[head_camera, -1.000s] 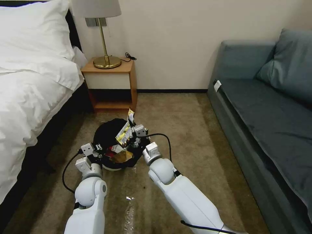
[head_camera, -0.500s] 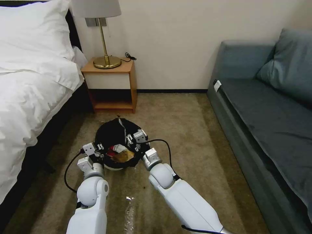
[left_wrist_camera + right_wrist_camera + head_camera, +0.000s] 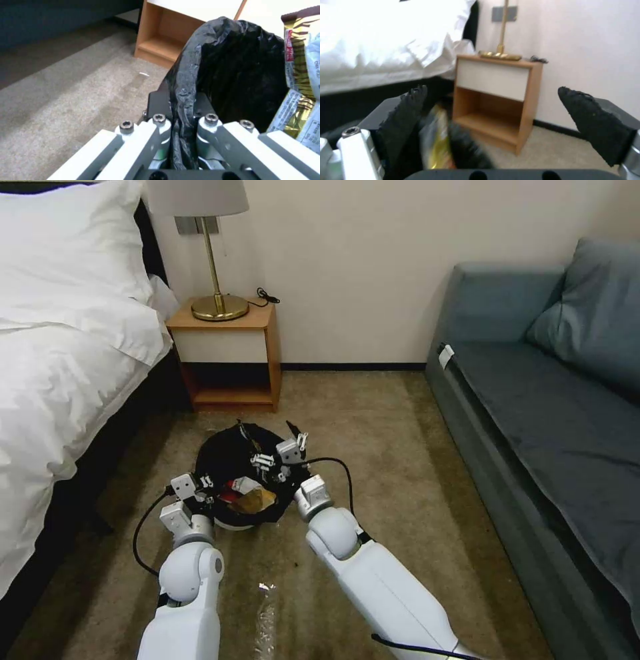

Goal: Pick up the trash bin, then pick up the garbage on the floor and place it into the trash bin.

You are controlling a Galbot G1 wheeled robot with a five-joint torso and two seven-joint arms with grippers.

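With the left gripper clamping the liner rim of the trash bin on the carpet by the bed, the right gripper is hanging wide-jawed and empty above it, and should lift clear without snagging the bag.

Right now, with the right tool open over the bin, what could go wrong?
1. The left tool pinches only the black liner at the rim of the trash bin; the liner could slip or tear.
2. The right tool hangs open just above the bin; lowering it could snag the liner.
3. The yellow-black wrapper stands tall inside; tilting could spill it.
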